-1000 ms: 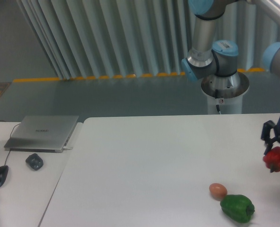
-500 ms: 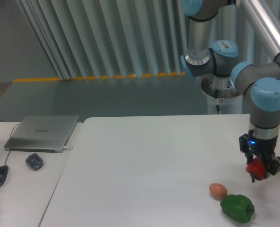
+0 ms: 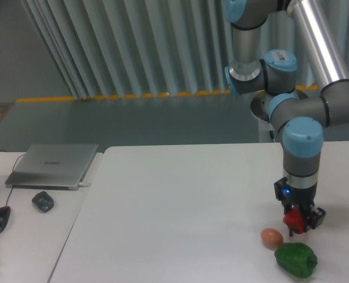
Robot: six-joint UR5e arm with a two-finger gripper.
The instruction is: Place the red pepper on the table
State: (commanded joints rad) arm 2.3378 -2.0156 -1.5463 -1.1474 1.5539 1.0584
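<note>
Here the red pepper point(image 3: 293, 220) was held between the fingers of the gripper point(image 3: 298, 221), which pointed straight down over the right part of the white table point(image 3: 174, 206). The pepper was seen close above the tabletop, just right of the egg point(image 3: 272, 237) and just above the green pepper point(image 3: 296, 259). A laptop point(image 3: 53, 165) and mouse point(image 3: 0, 219) were seen on the desk point(image 3: 27, 236) at left.

Green pepper point(image 3: 295, 259) sits low, the egg point(image 3: 272, 237) just up-left of it. Far left of the egg, a closed laptop point(image 3: 53, 165), with a small grey object point(image 3: 43, 201) and mouse point(image 3: 0, 219) below it.
</note>
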